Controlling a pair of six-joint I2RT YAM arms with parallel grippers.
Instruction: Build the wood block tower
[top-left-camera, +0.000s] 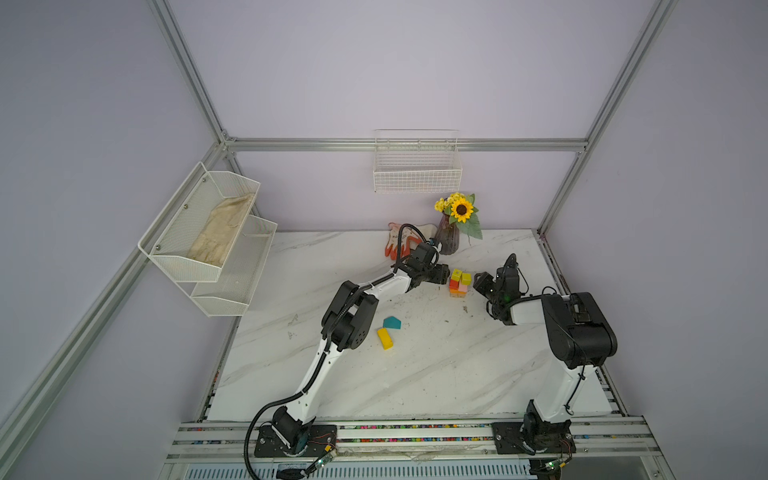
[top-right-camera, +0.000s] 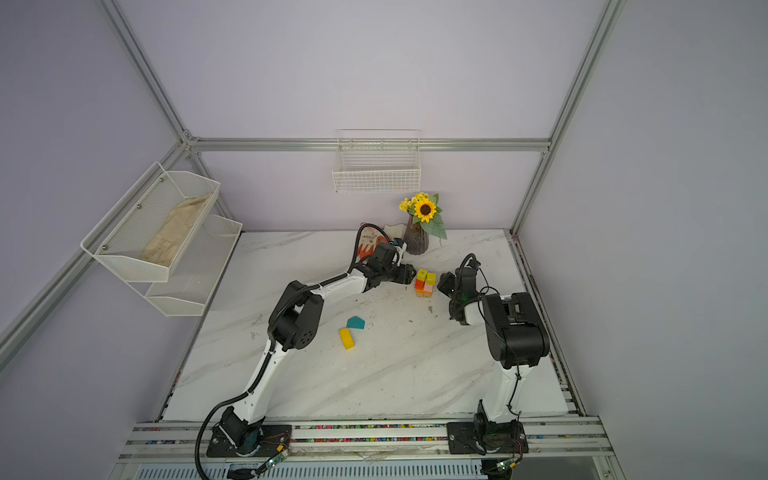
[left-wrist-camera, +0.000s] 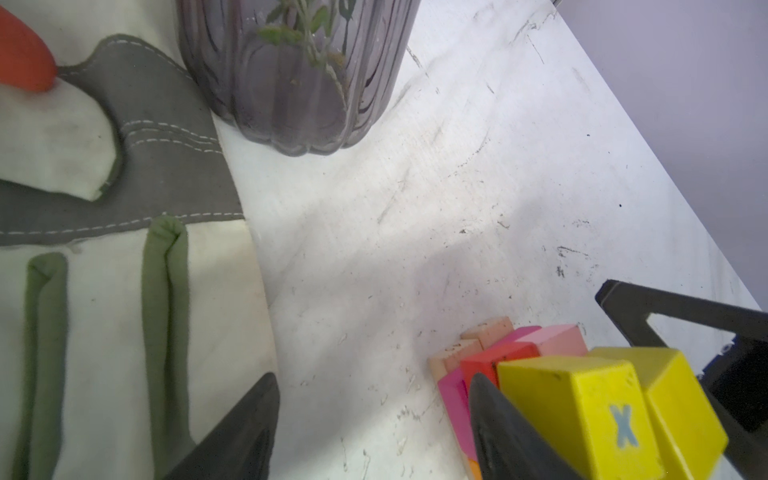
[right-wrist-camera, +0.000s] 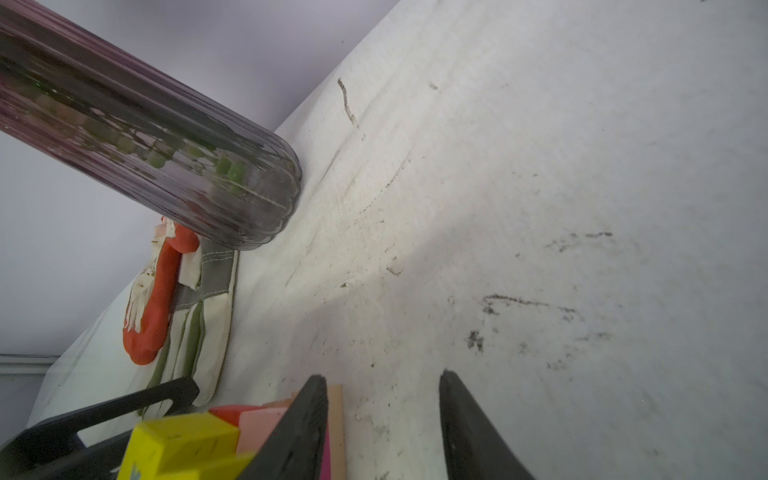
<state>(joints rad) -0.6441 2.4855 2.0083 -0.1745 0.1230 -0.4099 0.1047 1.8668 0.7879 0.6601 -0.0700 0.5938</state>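
In both top views the short tower of yellow, pink, red and orange wooden blocks (top-left-camera: 459, 284) stands on the white marble table (top-left-camera: 436, 374), between the left gripper (top-left-camera: 444, 275) and the right gripper (top-left-camera: 478, 282). A teal pentagon block (top-left-camera: 392, 322) lies well apart from it. In the left wrist view the left gripper (left-wrist-camera: 374, 382) is released, its jaws apart over bare table with the tower's yellow cube (left-wrist-camera: 582, 407) just outside one finger. In the right wrist view the right gripper (right-wrist-camera: 382, 378) is likewise spread and empty.

Tower (top-left-camera: 459, 286) on table (top-left-camera: 436, 374), between both grippers: just right of left gripper (top-left-camera: 445, 274), just left of right gripper (top-left-camera: 478, 282); contact can't be told. Neither gripper has anything between its fingers. Two cubes (top-left-camera: 461, 276) side by side on top of the tower. Vase (top-left-camera: 449, 241) behind left gripper, gloves (top-left-camera: 394, 245) just left of the vase. Pentagon block (top-left-camera: 392, 322) and bar block (top-left-camera: 385, 338) well in front-left of left gripper, just beside each other, pentagon block behind.
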